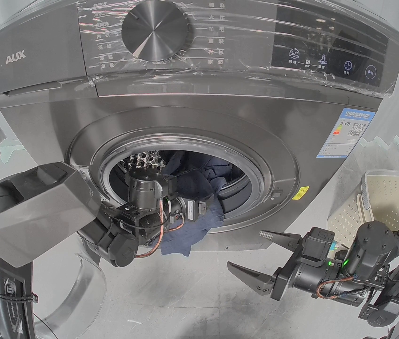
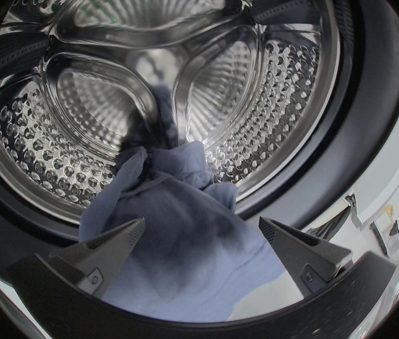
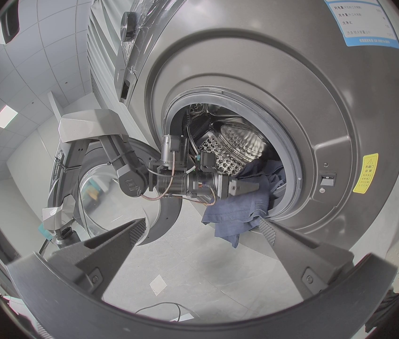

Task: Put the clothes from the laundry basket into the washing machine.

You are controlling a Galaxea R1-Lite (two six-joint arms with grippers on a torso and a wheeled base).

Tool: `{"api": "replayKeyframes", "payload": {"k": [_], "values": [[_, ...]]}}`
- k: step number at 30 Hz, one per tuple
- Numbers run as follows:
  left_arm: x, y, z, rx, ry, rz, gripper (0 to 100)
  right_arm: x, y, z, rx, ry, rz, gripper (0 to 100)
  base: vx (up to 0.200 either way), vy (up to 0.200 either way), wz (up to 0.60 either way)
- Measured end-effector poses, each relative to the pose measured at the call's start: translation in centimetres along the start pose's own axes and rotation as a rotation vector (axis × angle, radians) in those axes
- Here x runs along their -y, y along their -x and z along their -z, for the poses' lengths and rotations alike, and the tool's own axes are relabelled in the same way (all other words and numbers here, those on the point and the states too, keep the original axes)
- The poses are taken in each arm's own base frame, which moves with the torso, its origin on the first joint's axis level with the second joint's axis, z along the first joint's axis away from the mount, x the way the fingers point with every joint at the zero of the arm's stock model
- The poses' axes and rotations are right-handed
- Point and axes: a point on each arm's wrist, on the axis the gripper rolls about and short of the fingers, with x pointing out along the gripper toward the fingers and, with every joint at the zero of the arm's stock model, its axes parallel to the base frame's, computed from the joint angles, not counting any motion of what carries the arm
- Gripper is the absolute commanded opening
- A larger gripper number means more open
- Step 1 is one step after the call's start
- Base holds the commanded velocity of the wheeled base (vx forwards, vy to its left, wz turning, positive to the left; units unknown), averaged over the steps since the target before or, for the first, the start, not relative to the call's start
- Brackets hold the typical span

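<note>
Clothes (image 1: 195, 234) hang over the washing machine (image 1: 275, 165) lip, and with the left end effector (image 2: 199, 222) spread wide, gripping nothing, they could slide out.

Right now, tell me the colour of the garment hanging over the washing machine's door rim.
Dark blue, plain; the garment shows best in the right wrist view.

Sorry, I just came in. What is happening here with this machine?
The robot is loading the washing machine. Its left gripper is at the open door, fingers apart, over a blue garment that lies partly in the drum and partly hangs over the rim. The right gripper, also open, is lower, near the laundry basket.
</note>
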Motion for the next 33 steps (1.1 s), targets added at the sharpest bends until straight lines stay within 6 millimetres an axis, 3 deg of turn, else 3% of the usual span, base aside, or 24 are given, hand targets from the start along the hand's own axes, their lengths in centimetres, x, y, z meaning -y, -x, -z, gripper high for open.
{"api": "replayKeyframes", "payload": {"k": [8,19,20,26,33], "values": [[0.0,-0.7,2.3,-0.057,-0.037,0.011,100,0.0,0.0,0.0,0.001,0.0,-0.001,100,0.0,0.0,0.0],[0.0,-2.9,2.8,-0.008,-0.04,0.017,100,0.0,0.0,0.0,0.002,0.0,-0.001,100,0.0,0.0,0.0],[0.0,-3.0,2.9,-0.005,-0.04,0.018,0,0.0,0.0,0.0,0.002,0.0,-0.001,100,0.0,0.0,0.0],[-0.3,-3.3,2.9,0.002,-0.029,0.011,0,-0.1,-0.1,0.0,0.002,0.0,-0.004,100,0.0,0.0,0.0],[-0.7,-3.8,0.5,0.093,-0.001,-0.007,0,-0.3,-0.1,0.0,0.0,0.0,-0.013,100,0.0,0.0,0.0]]}}
